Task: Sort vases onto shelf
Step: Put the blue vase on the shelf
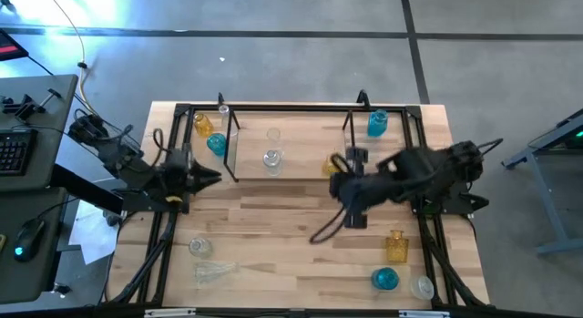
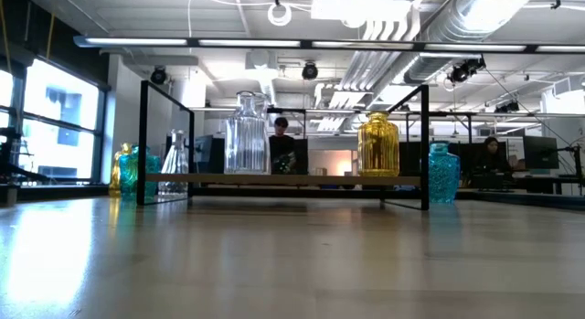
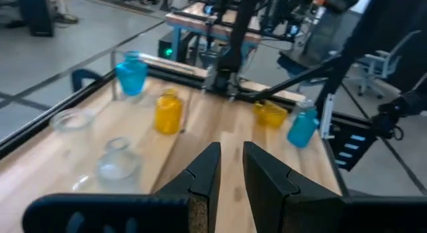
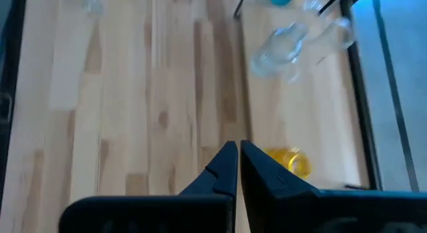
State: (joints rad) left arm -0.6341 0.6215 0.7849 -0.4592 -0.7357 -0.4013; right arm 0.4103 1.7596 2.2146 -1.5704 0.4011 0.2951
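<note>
The shelf [image 1: 290,143] stands at the table's far side. On its floor rest two clear vases [image 1: 271,159] and a yellow vase [image 1: 332,163]. A yellow and a blue vase [image 1: 216,143] stand left of it, and a blue vase [image 1: 377,123] stands right of it. Near the front right are an amber vase [image 1: 395,246], a blue vase [image 1: 386,279] and a clear one [image 1: 423,286]. Two more clear vases [image 1: 199,248] are at the front left. My right gripper [image 4: 237,151] is shut and empty, above the table by the shelf's yellow vase [image 4: 291,160]. My left gripper [image 3: 231,165] hovers at the shelf's left end, fingers slightly apart, empty.
A black frame [image 1: 164,236] edges the table and both arm bases sit at its sides. Bare wood lies in the table's middle [image 1: 282,227], in front of the shelf. One clear vase [image 1: 211,271] lies on its side at the front left. Desks and people show in the room beyond.
</note>
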